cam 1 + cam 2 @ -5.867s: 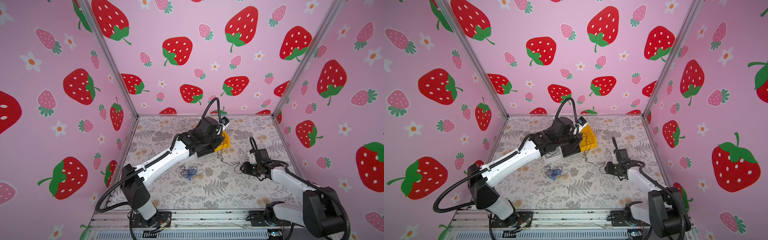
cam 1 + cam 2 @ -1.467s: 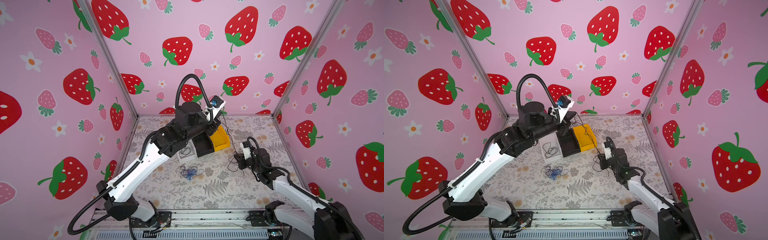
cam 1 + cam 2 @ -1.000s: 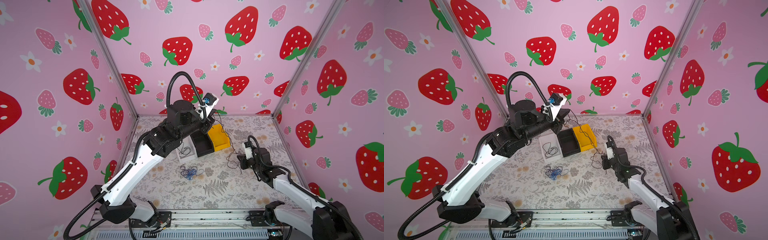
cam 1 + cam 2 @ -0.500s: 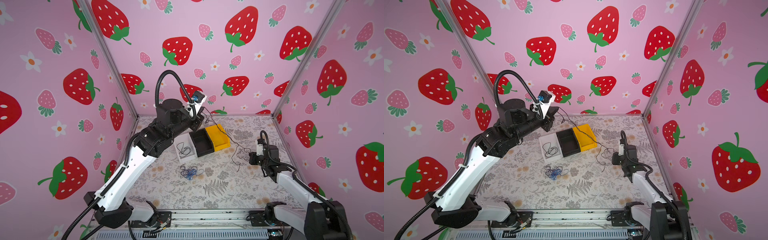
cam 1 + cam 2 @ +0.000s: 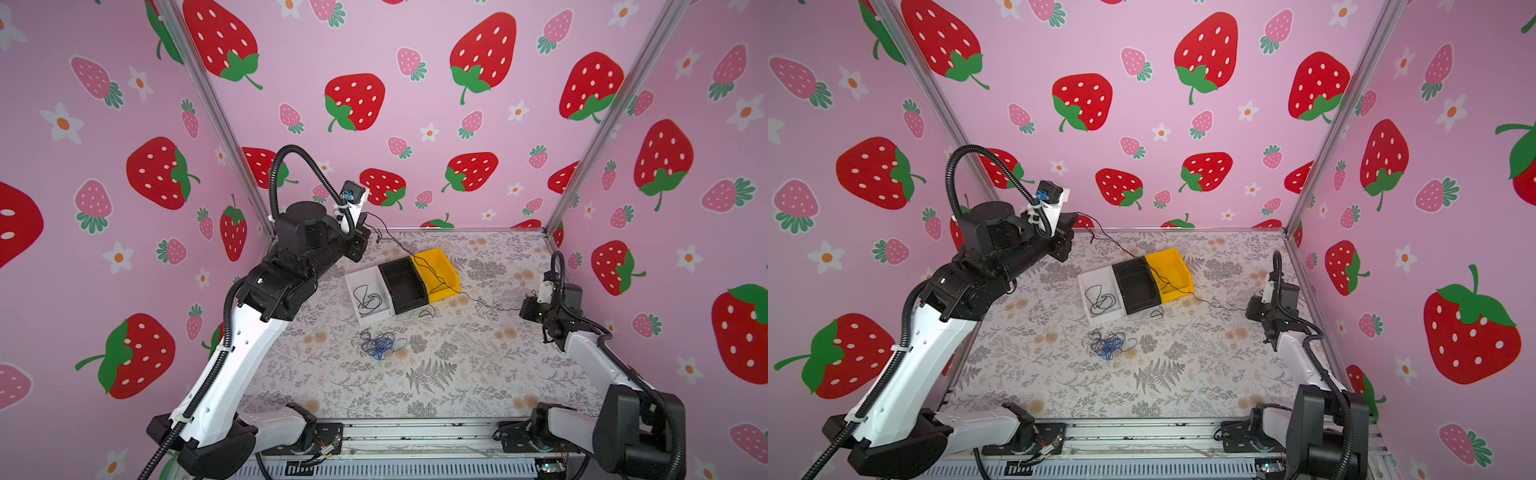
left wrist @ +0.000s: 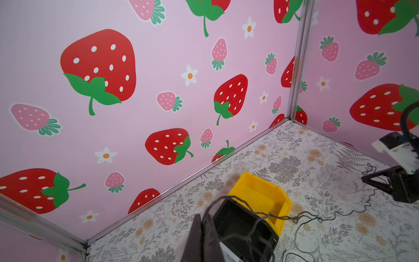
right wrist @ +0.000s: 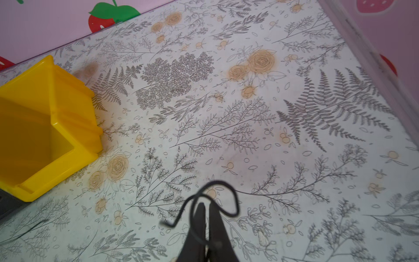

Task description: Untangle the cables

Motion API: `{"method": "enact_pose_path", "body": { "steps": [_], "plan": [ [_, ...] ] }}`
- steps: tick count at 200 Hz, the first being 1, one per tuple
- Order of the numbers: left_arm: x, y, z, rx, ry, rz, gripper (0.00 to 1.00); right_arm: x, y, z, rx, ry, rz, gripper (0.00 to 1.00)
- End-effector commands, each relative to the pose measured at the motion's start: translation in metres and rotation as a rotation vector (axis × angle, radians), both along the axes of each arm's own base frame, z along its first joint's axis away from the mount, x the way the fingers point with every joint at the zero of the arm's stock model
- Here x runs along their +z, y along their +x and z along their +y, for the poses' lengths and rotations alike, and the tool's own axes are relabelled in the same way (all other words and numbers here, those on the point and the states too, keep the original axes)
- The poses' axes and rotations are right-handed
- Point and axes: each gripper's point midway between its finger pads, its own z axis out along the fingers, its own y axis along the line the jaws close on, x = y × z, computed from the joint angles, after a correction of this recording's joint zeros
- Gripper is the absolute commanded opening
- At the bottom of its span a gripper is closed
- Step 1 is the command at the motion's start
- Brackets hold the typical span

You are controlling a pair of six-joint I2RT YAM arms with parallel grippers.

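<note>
One thin black cable (image 5: 478, 300) runs loosely from my left gripper (image 5: 366, 219), raised at the back left, over the yellow bin (image 5: 440, 270) to my right gripper (image 5: 523, 309) low by the right wall. Both grippers are shut on its ends. In the left wrist view the closed fingers (image 6: 199, 229) pinch the wire (image 6: 294, 217). In the right wrist view a short loop (image 7: 226, 183) curls past the closed fingertips (image 7: 201, 211). A tangle of blue, purple and black cables (image 5: 380, 343) lies mid-table, also seen in a top view (image 5: 1108, 343). Another black cable (image 5: 365, 297) sits curled in the white tray (image 5: 374, 318).
The white tray, a black bin (image 5: 403, 282) and the yellow bin stand side by side behind the tangle. Pink strawberry walls close in the back and both sides. A metal rail (image 5: 415, 432) carries both arm bases along the front edge.
My left gripper has swung back and left, away from the bins. My right gripper has pulled right toward the wall. The black cable between them has stretched out across the bins.
</note>
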Motion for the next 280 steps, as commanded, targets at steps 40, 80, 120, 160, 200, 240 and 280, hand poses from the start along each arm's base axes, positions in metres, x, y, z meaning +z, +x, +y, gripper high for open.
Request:
{"method": "enact_pose_path", "body": {
  "steps": [40,80,120,160,200,240,280],
  "plan": [
    [0.008,-0.007,0.027,0.046,0.001,-0.025,0.00,-0.008,0.002,-0.041,-0.083,-0.037,0.048,0.07],
    [0.008,-0.007,0.044,0.085,-0.004,-0.026,0.00,-0.032,0.000,-0.062,-0.139,-0.055,0.115,0.04],
    [0.004,-0.007,0.059,0.123,-0.001,-0.028,0.00,-0.040,0.000,-0.074,-0.178,-0.084,0.143,0.04],
    [0.001,-0.005,0.073,0.172,0.028,-0.032,0.00,-0.037,0.000,-0.088,-0.219,-0.122,0.142,0.03],
    [-0.001,-0.004,0.092,0.235,0.044,-0.042,0.00,-0.047,0.000,-0.105,-0.272,-0.152,0.173,0.00],
    [-0.002,-0.002,0.098,0.253,0.050,-0.042,0.00,-0.052,0.004,-0.123,-0.322,-0.204,0.197,0.00],
    [-0.005,0.000,0.090,0.214,0.044,-0.023,0.00,-0.040,0.014,-0.135,-0.352,-0.251,0.161,0.00]
  ]
}}
